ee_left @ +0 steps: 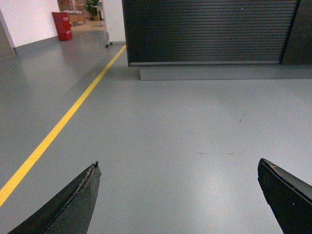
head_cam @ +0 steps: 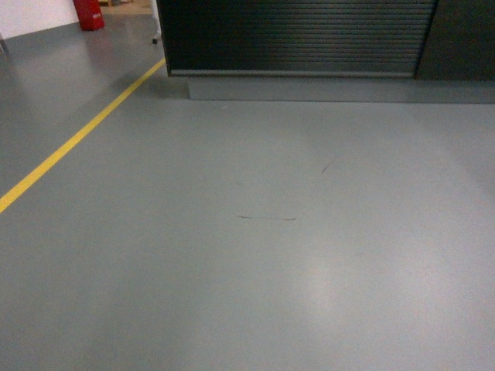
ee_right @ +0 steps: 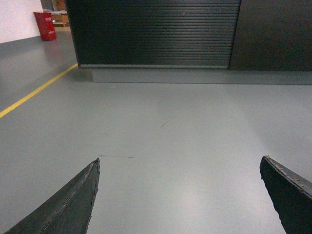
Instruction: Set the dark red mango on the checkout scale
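Dark ribbed checkout (head_cam: 298,37), top cut off.

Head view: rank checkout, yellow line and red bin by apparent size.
1. checkout, widest, cut off at the top.
2. yellow line, long and thin.
3. red bin, smallest, though farthest away and cropped.

You see only the lower front of the dark counter with horizontal ribbed slats (head_cam: 298,35) — every view crops its top at the upper edge, so whatever sits on it is out of sight. The red boxy object (head_cam: 90,13) far left is cut off too (too small to identify). Both wrist views crop the black gripper fingers (ee_left: 73,204) at the bottom edge.
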`<state>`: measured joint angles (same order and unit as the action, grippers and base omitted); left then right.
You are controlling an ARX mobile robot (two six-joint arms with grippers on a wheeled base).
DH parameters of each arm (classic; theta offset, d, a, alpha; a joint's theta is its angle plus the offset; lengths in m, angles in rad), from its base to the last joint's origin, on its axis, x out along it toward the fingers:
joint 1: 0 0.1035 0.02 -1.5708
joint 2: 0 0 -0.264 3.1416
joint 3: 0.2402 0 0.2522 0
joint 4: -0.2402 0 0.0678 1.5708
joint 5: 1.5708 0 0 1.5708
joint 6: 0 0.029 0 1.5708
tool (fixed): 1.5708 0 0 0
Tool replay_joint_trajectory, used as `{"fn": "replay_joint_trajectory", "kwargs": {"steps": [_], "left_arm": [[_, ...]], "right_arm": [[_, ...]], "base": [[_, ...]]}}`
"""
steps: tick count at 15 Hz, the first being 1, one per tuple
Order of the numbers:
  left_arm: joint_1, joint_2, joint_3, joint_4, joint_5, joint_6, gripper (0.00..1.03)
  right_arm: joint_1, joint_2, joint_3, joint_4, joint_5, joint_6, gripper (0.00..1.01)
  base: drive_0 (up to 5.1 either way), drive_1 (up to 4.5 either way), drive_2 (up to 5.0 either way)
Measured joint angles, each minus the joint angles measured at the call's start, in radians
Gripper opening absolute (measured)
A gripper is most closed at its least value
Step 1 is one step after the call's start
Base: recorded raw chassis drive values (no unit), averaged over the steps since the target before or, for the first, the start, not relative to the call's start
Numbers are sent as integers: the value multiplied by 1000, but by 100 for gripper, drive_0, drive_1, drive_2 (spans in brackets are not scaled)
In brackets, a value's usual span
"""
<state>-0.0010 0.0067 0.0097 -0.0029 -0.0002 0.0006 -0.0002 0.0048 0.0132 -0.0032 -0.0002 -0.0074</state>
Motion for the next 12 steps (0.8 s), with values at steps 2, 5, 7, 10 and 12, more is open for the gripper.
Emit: {"fn": "replay_joint_trajectory", "kwargs": {"steps": [2,5,7,10,12], "left_arm": [[0,0,0,0,0,0,98],[0,0,0,0,0,0,98],[0,0,0,0,0,0,98],[0,0,0,0,0,0,98],[0,0,0,0,0,0,98]], "right_arm": [[0,0,0,0,0,0,98],[0,0,0,0,0,0,98],[0,0,0,0,0,0,98],[0,0,0,0,0,0,98],[0,0,0,0,0,0,98]], "base": [[0,0,0],[0,0,0],[0,0,0],[0,0,0],[0,0,0]]}}
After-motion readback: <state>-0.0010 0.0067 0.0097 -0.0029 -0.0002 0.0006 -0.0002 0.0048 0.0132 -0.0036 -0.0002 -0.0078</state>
